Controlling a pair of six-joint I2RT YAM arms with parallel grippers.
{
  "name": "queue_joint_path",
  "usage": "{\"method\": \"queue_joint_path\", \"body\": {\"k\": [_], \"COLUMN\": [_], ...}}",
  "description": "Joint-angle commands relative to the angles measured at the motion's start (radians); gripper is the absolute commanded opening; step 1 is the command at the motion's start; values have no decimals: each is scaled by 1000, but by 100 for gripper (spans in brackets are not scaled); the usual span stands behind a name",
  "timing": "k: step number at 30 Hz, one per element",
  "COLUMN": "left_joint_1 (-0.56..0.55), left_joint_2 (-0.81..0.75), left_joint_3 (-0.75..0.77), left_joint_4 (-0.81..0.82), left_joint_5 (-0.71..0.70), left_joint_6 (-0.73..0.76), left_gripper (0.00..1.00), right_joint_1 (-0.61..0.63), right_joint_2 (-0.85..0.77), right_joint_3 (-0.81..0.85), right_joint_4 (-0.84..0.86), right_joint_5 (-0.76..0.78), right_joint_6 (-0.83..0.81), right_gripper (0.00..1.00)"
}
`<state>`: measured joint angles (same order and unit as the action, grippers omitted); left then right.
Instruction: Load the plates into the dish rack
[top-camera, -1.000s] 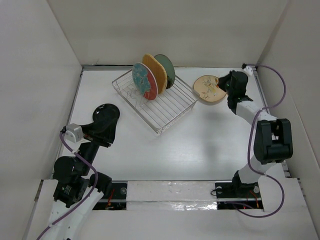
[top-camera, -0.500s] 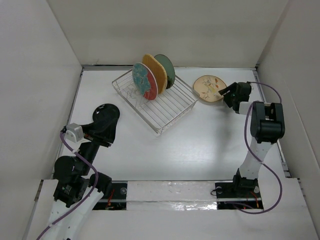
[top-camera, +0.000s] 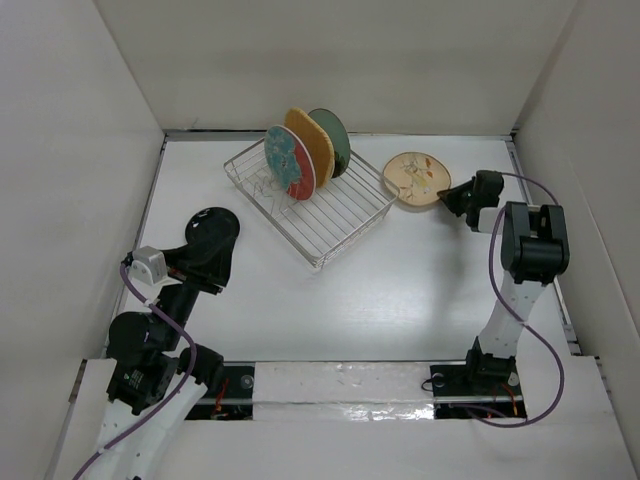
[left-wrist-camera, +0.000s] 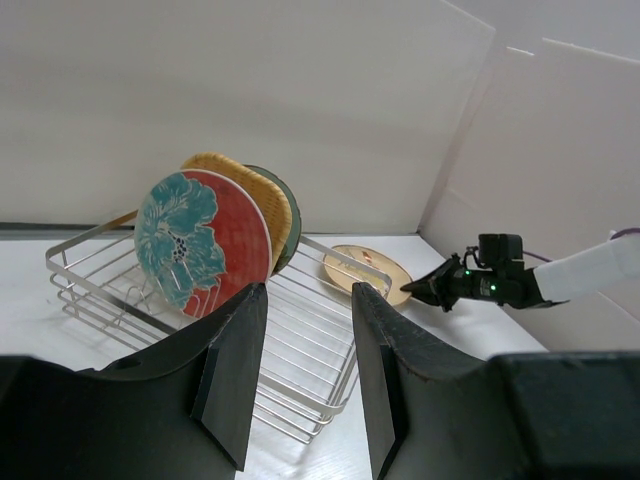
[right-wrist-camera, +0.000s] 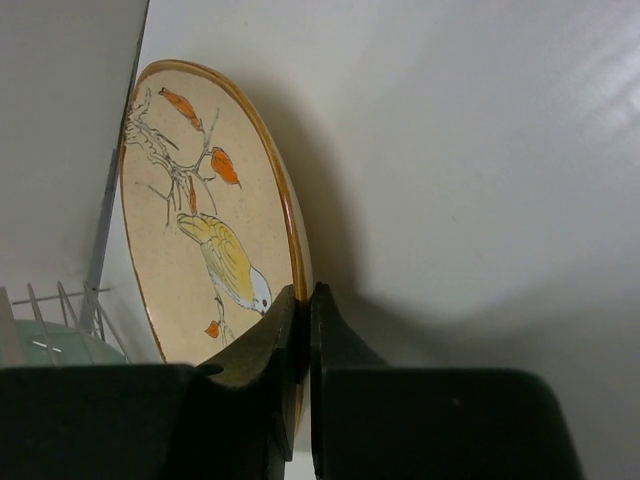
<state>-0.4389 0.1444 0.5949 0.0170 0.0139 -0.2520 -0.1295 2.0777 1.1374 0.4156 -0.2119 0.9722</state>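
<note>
- White table (top-camera: 350, 300): walled on three sides, with both arm bases at its near edge.
- Dish rack (top-camera: 345, 215): a silvery wire rack that sits skewed on the far middle of the table. Its near-right half holds nothing.
- Three plates stand on edge in the rack's far-left end, close together and leaning the same way. The red-rimmed teal-patterned plate (top-camera: 288, 163) is in front, the orange-tan plate (top-camera: 312, 145) is behind it, and the green plate (top-camera: 335, 135) is at the back.
- Beige plate (top-camera: 412, 178): outside the rack and just beside its right side, with a bird-and-branch drawing on its face. It sits tilted, with the edge toward the right arm raised. I cannot tell whether its far edge touches the rack.
- Right gripper (right-wrist-camera: 303, 295): the fingers are pinched together on the raised rim of the beige plate, one finger on each face, with the arm reaching low across the table's right side.
- Left gripper (left-wrist-camera: 308, 292): the jaws are spread apart with nothing between them. It sits at the table's left side, well apart from the rack, and its wrist view faces the rack.
</note>
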Motion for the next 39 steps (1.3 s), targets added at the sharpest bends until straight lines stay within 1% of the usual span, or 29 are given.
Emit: {"method": "queue_joint_path", "body": {"k": [1, 2, 3, 4, 6, 7, 8, 9, 10, 11, 13, 14, 15, 16, 17, 19, 20, 21, 22, 23, 24, 27, 28, 30, 31, 33, 34, 37, 39], "left_joint_1": [-6, -6, -6, -6, -6, -6, -6, -6, -6, -6, -6, -6, -6, -6, -6, -6, -6, -6, -6, -6, -6, -6, -6, -6, -6, -6, -6, -6, -6], "left_joint_2": [7, 6, 4, 1, -5, -6, -11, -12, -14, -16, -19, -22, -25, -26, -29, -32, -35, -35, -37, -39, -40, -45, -46, -48, -48, -49, -51, -49, -49], "left_joint_3": [-6, -6, -6, -6, -6, -6, -6, -6, -7, -7, -7, -7, -7, -7, -7, -9, -9, -9, -7, -9, -9, -9, -9, -9, -9, -7, -9, -9, -9], "left_joint_4": [41, 41, 41, 41, 43, 43, 43, 43, 44, 44, 46, 46, 46, 46, 46, 46, 46, 46, 46, 46, 46, 46, 46, 47, 47, 47, 47, 47, 47], "left_joint_5": [1, 3, 3, 3, 4, 4, 8, 8, 9, 12, 15, 17, 17, 17, 17, 15, 15, 17, 17, 15, 17, 18, 20, 23, 23, 21, 21, 21, 21], "left_joint_6": [5, 3, 3, 3, 2, 2, 0, 0, -1, 0, -1, -1, -3, -3, -3, -3, -3, -3, -3, -4, -3, -4, -6, -6, -6, -7, -7, -7, -6], "left_gripper": [36, 36, 36, 36, 36, 36, 36, 36, 36, 36, 36, 36, 36, 36, 36, 36, 36, 36, 36, 36, 36, 36, 36, 36, 36, 36, 36, 36, 36], "right_joint_1": [-12, -12, -12, 4, 31, 75, 100, 126, 184, 215, 281, 348, 384, 418, 483, 545, 571, 623, 651, 677, 724, 787, 833, 855, 864, 893, 912, 926, 958], "right_joint_2": [-195, -240, -330, -375, -457, -532, -568, -600, -648, -662, -674, -671, -665, -654, -624, -576, -549, -486, -457, -429, -369, -271, -186, -127, -75, -38, 0, 53, 96], "right_joint_3": [-94, -116, -140, -140, -117, -85, -70, -56, -13, 16, 85, 155, 192, 231, 310, 401, 448, 543, 585, 626, 709, 846, 955, 1025, 1060, 1116, 1157, 1209, 1240], "right_joint_4": [173, 210, 218, 215, 140, 109, 59, 43, 26, -25, -78, -127, -150, -171, -214, -263, -315, -340, -360, -395, -411, -521, -553, -587, -603, -578, -572, -552, -525], "right_joint_5": [37, 60, 71, 83, 123, 143, 188, 204, 207, 251, 269, 287, 301, 312, 322, 333, 341, 347, 362, 406, 426, 538, 589, 650, 666, 750, 799, 867, 936], "right_joint_6": [34, 28, 17, -4, -94, -134, -206, -239, -275, -340, -403, -459, -487, -513, -564, -605, -642, -659, -677, -719, -742, -822, -858, -903, -912, -960, -1015, -1078, -1150], "right_gripper": [0, 0, 0, 0, 0, 0, 0, 0, 0, 0, 0, 0, 0, 0, 0, 0, 0, 0, 0, 0, 0, 0, 0, 0, 0, 0, 0, 0, 0]}}
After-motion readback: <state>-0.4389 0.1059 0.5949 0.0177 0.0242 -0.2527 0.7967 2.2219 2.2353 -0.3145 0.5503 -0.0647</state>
